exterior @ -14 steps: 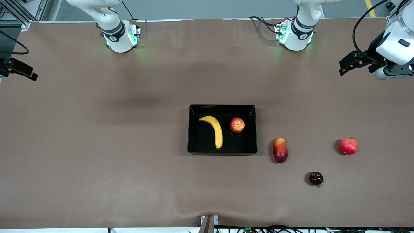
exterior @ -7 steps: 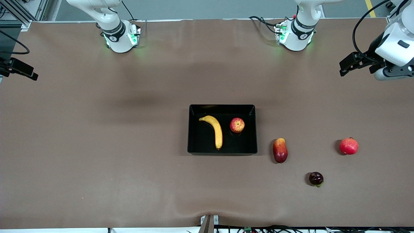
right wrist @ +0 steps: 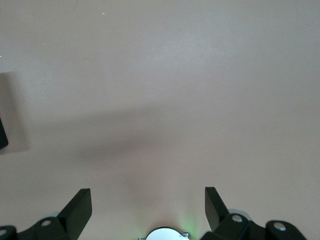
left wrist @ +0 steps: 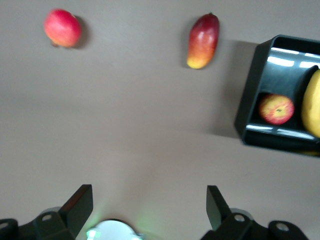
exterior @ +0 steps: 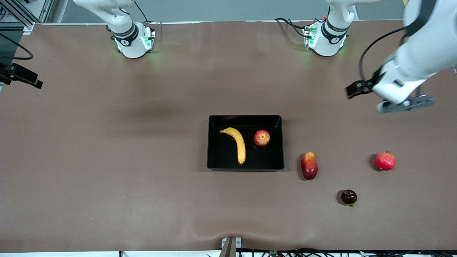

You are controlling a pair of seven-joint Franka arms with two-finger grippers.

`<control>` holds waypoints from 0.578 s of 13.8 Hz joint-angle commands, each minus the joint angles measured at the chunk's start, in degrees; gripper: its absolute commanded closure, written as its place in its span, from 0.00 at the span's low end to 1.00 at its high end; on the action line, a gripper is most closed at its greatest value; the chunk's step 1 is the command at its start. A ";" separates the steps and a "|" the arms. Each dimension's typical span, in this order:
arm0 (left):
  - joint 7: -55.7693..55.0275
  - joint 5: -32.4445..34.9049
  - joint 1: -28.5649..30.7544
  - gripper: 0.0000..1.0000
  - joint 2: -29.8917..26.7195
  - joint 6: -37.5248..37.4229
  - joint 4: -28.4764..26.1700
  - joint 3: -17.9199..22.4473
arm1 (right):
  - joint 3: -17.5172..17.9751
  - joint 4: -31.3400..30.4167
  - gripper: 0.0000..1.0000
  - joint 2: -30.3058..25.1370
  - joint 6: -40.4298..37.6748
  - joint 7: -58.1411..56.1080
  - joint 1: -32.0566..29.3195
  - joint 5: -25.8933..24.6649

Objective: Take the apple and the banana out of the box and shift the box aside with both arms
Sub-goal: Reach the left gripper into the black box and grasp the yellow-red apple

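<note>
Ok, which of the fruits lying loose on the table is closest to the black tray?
The oblong red-yellow mango-like fruit, lying just beside the tray toward the left arm's end. The plain red round fruit and dark purple fruit sit farther off.

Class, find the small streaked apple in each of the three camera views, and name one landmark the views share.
Front view: the apple lies in the black tray, beside the banana.
Left wrist view: the apple shows inside the tray's corner, near the picture's right edge.
Right wrist view: not in it.
Shared landmark: the black tray, in the front and left wrist views.
</note>
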 commanded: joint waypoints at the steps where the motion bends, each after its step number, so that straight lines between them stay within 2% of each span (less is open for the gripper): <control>1: -8.09 -0.82 -2.25 0.00 4.57 4.15 0.98 -1.59 | 0.34 -0.06 0.00 -0.24 -0.36 0.16 -0.28 0.27; 4: -19.78 -0.73 -6.99 0.00 10.20 11.53 0.89 -1.95 | 0.34 -0.06 0.00 -0.24 -0.27 0.16 -0.20 0.27; 8: -27.62 0.41 -12.09 0.00 18.54 23.57 1.06 -1.86 | 0.34 -0.32 0.00 -0.15 -0.62 0.16 -0.20 0.27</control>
